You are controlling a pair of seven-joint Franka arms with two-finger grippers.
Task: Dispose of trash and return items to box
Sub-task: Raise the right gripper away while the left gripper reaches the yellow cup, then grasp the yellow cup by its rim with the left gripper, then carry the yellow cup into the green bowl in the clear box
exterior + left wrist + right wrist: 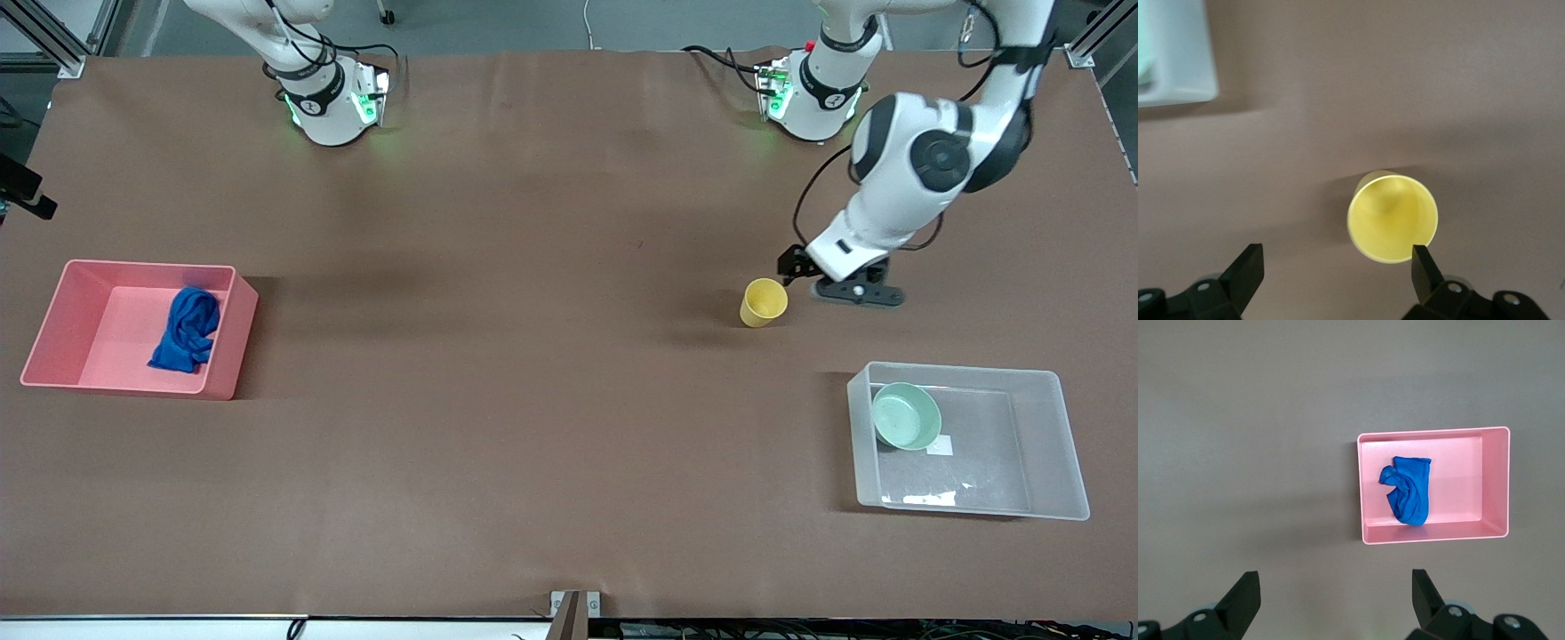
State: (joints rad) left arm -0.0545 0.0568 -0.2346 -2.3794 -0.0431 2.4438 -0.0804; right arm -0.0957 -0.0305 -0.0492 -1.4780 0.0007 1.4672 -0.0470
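Observation:
The yellow cup (763,302) stands upright on the table. My left gripper (805,271) is open and still well above the table, higher than the cup. In the left wrist view the cup (1392,217) sits just ahead of the open gripper (1336,257), close to one fingertip (1419,257). The mint-green bowl (906,415) lies tilted in the clear box (1062,444). The blue cloth (187,329) lies in the pink bin (53,329). My right gripper (1335,581) is open and empty, high over the table, and the cloth (1408,490) shows far below it. It is out of the front view.
The clear box stands nearer the front camera than the cup, at the left arm's end; its corner (1178,67) shows in the left wrist view. The pink bin (1498,480) stands at the right arm's end. Brown tabletop lies between them.

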